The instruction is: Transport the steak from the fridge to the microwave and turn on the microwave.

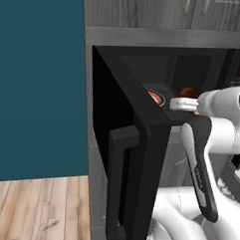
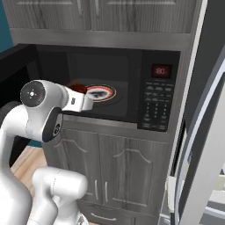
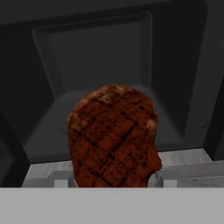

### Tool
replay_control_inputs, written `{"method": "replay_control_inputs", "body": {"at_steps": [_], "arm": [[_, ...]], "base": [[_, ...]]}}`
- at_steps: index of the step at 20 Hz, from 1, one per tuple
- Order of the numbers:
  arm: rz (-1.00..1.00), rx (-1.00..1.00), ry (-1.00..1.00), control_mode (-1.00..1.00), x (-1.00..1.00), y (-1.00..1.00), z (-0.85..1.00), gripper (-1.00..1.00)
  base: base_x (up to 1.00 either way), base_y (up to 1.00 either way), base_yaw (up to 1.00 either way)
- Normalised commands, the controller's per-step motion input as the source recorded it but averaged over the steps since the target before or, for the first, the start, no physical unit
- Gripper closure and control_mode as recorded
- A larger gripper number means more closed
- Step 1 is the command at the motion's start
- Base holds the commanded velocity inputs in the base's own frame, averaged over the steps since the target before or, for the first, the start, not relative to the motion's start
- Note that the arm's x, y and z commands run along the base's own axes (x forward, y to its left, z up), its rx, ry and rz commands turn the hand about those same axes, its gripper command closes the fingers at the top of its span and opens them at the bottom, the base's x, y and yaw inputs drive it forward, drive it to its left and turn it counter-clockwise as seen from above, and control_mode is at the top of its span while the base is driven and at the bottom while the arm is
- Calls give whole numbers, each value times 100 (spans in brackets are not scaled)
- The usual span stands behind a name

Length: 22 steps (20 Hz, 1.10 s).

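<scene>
Grey wood-grain cabinets frame the open black built-in microwave (image 2: 132, 88); the gripper (image 3: 114, 183) holds the grill-marked reddish-brown steak (image 3: 114, 138) at the cavity's front edge. Best carried further in over the orange-rimmed plate (image 2: 102, 93), then set down

One microwave (image 2: 132, 88), door open; one steak (image 3: 113, 138) at its mouth; one plate (image 2: 102, 92) inside the microwave; one keypad (image 2: 157, 103) and one red display (image 2: 161, 70) on the microwave's right panel; two cabinet doors (image 2: 105, 173) below the microwave; one fridge (image 2: 206, 145) right of it
</scene>
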Motion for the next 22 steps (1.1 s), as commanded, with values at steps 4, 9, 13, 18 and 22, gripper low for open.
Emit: {"method": "replay_control_inputs", "body": {"at_steps": [4, 9, 13, 18, 22], "arm": [[3, 0, 4, -100, 44, 9, -15, 100], [0, 0, 5, -100, 49, 6, -11, 100], [0, 0, 4, -100, 59, 3, -6, 100], [0, 1, 5, -100, 61, 3, -4, 100], [0, 0, 2, -100, 53, 8, -17, 100]], "base": [[0, 0, 0], [0, 0, 0], [0, 0, 0], [0, 0, 0], [0, 0, 0]]}}
